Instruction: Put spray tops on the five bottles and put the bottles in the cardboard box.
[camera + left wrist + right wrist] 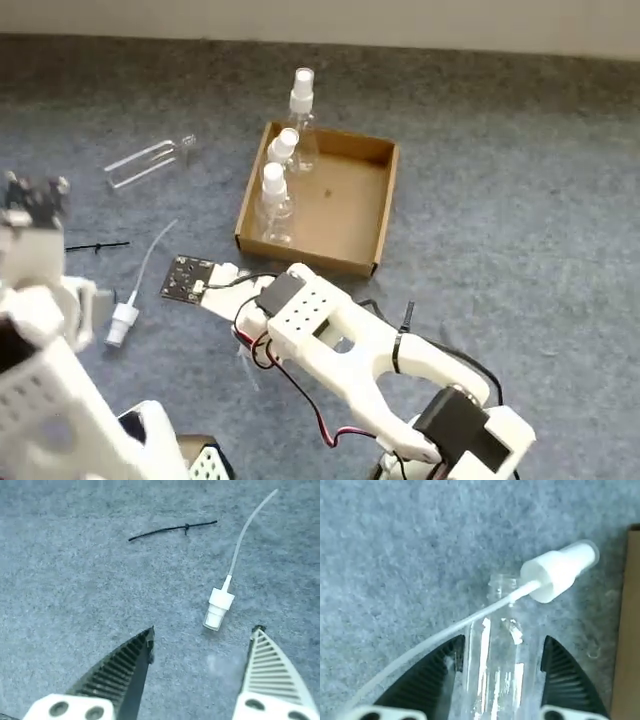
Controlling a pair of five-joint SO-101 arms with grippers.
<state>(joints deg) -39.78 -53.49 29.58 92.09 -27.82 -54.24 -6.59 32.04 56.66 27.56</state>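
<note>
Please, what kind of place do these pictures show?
Probably a robot test bench rather than a home or a factory. A small white left arm and right arm stand at a table covered in grey carpet. On it are a cardboard box with capped bottles and a loose spray top.

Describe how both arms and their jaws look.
Both arms are white plastic. The right arm has a perforated shell, black motors, red and black cables, a black zip tie and a dark circuit board. Its jaws are black and ribbed. The left arm has one black and one white ribbed jaw.
</note>
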